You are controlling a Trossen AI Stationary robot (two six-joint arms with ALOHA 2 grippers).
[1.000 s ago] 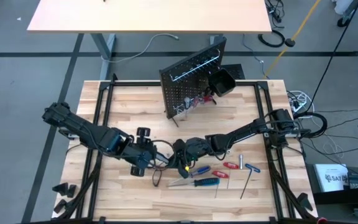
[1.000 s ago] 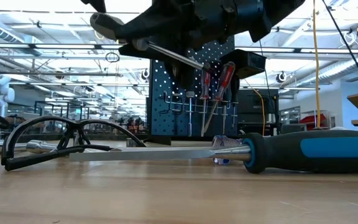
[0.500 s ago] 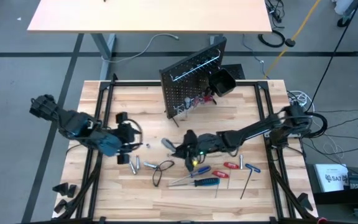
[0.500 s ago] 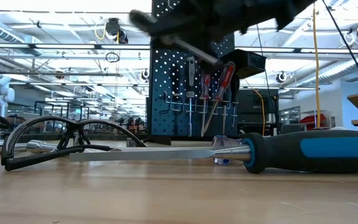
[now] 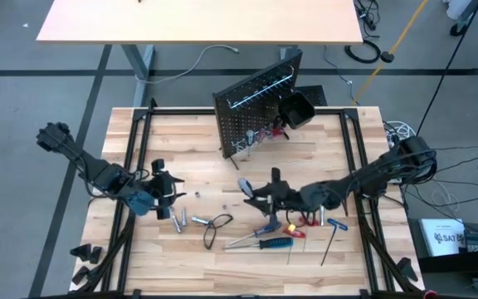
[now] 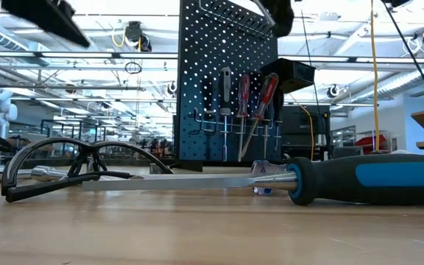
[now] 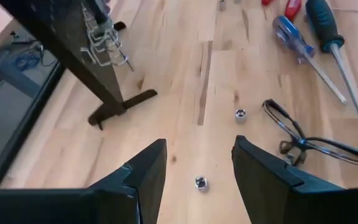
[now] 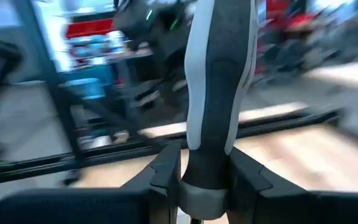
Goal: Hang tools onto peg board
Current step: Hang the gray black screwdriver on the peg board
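The grey-handled screwdriver (image 8: pixel 219 74) is clamped between the fingers of the right gripper (image 5: pixel 260 193), raised above the table centre. The peg board (image 5: pixel 256 112) stands upright at 12 o'clock from it, with three screwdrivers (image 6: pixel 252 110) hanging on its hooks. Loose tools (image 5: pixel 293 228) lie at 5 o'clock of the gripper. The left gripper (image 5: pixel 166 189), jaws apart and empty, sits at 9 o'clock, near the black-framed glasses.
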